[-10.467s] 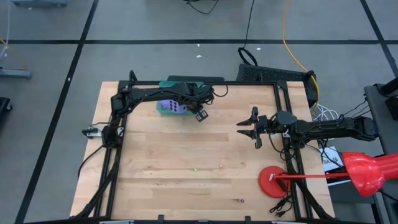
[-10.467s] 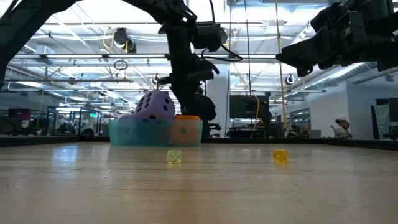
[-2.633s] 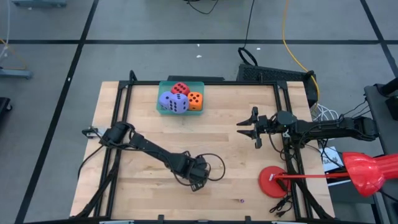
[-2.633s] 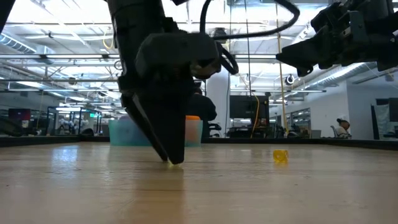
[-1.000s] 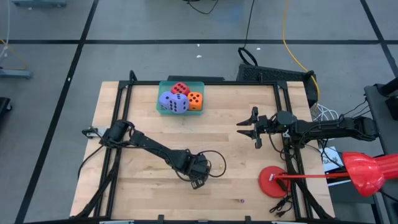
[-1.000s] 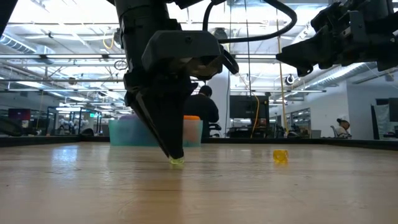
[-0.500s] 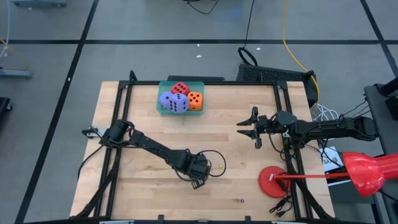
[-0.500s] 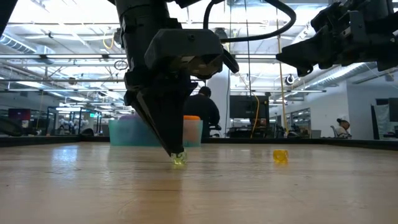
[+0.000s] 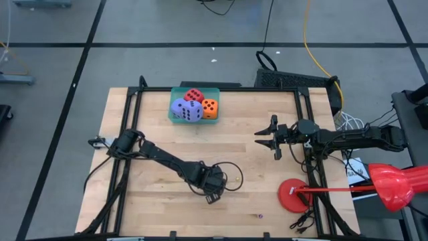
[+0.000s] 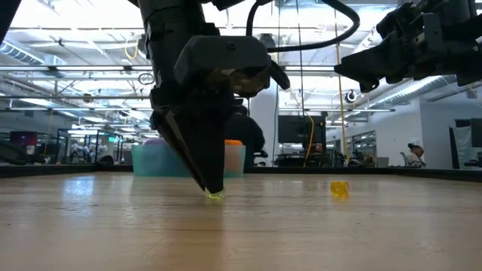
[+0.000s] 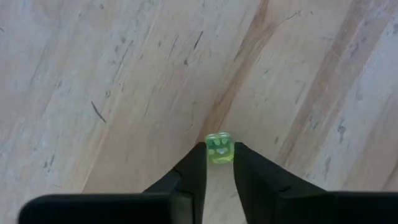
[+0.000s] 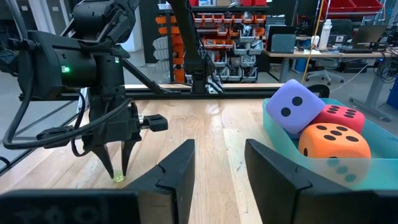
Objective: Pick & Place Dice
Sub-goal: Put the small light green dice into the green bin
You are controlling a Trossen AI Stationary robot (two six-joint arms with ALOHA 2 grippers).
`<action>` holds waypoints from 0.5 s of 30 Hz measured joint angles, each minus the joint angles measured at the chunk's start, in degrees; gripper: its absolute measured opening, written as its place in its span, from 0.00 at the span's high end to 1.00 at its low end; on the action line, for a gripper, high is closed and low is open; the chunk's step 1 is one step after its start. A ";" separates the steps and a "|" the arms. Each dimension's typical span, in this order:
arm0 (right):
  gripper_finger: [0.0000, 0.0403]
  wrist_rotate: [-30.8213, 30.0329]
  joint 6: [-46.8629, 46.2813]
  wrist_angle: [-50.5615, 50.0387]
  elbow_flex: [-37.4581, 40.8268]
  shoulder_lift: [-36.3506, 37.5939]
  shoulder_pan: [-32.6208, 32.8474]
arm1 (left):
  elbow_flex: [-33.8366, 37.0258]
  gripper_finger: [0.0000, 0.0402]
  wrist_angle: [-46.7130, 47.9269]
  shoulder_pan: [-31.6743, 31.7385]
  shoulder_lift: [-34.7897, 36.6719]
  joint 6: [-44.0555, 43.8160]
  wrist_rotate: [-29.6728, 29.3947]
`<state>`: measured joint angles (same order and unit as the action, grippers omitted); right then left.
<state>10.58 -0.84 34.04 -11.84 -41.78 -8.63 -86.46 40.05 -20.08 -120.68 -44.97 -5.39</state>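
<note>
Down at the table point(image 9: 160, 194) again: left gripper point(image 11: 219, 163), fingertips loosely bracketing a tiny green die point(image 11: 219, 148) slipped from the pinch a moment ago. Regrasp likely needed. Right gripper point(image 9: 273, 143) parked aside, fingers parted.

Bright ceiling lights point(image 10: 83, 45) flood the hall; the left gripper point(image 10: 213, 192) stands backlit and dark, a soft shadow beneath it.

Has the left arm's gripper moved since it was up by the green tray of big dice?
Yes. The left gripper has swung from the tray at the table's far edge to the near middle, at a tiny green die.
</note>
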 joint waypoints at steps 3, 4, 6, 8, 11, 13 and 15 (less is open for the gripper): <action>0.68 -0.01 0.00 0.00 0.00 0.00 0.01 | 0.02 0.75 0.09 0.03 0.00 -0.02 0.00; 0.68 0.00 0.00 0.00 0.00 0.00 0.00 | 0.02 0.74 0.07 0.03 0.00 0.00 -0.02; 0.68 0.01 0.00 0.00 0.00 0.00 -0.01 | 0.02 0.73 0.07 0.03 0.00 -0.02 -0.17; 0.68 0.01 0.00 0.01 0.00 -0.01 0.01 | 0.02 0.72 0.06 -0.04 0.00 -0.03 -0.51; 0.68 -0.01 0.00 0.00 0.00 0.00 0.00 | 0.02 0.72 0.05 -0.08 0.00 -0.04 -0.61; 0.68 0.01 0.00 0.00 0.00 0.00 0.01 | 0.02 0.72 0.03 -0.19 0.00 -0.17 -0.63; 0.68 0.01 0.00 0.00 0.00 0.00 0.01 | 0.02 0.72 0.03 -0.19 0.00 -0.20 -0.66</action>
<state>10.59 -0.84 34.04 -11.84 -41.78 -8.63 -86.43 40.07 -20.27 -120.68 -45.17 -6.04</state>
